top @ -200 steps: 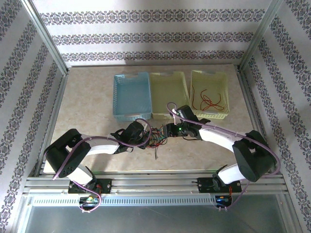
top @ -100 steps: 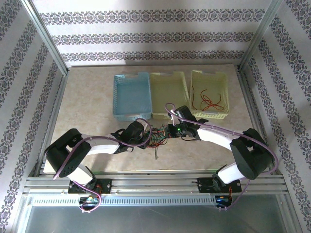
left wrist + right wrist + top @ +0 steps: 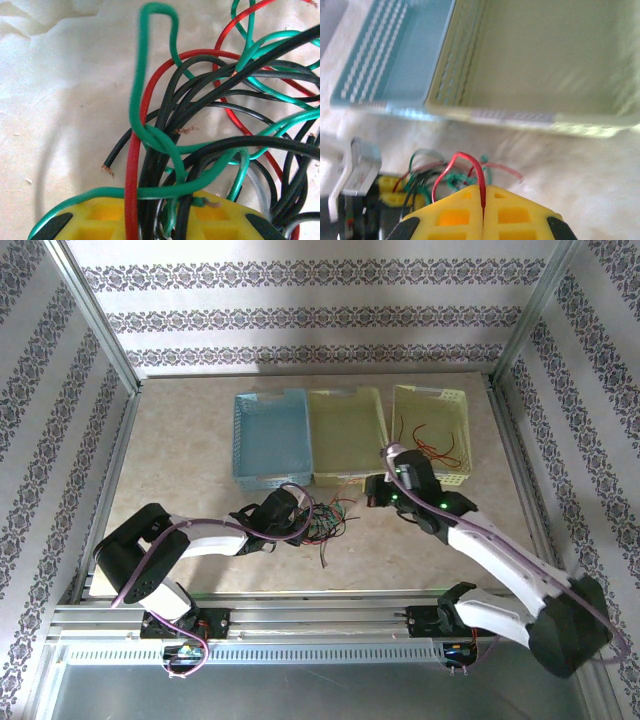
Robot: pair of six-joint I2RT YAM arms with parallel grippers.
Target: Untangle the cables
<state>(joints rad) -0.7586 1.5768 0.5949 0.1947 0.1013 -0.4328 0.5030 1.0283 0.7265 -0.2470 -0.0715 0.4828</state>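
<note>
The cables (image 3: 322, 520) lie in a red, green and black tangle on the table in front of the baskets. My left gripper (image 3: 300, 521) sits at the tangle's left side. In the left wrist view its yellow fingers (image 3: 100, 220) are shut on a bundle of black, green and red cables (image 3: 165, 150). My right gripper (image 3: 373, 492) hangs right of the tangle, in front of the middle basket. It is shut (image 3: 483, 200) on one red cable (image 3: 465, 157), which arcs back down toward the tangle (image 3: 447, 177).
Three baskets stand in a row at the back: blue (image 3: 245, 440), pale green (image 3: 318, 435) and yellow (image 3: 462, 435). Red cables (image 3: 428, 450) lie in the yellow one. A metal frame and patterned walls enclose the table. Bare table lies left of the baskets.
My right gripper shut on a red cable at the tangle, then swung right and back toward the baskets, drawing it out. The left gripper kept its hold and place.
</note>
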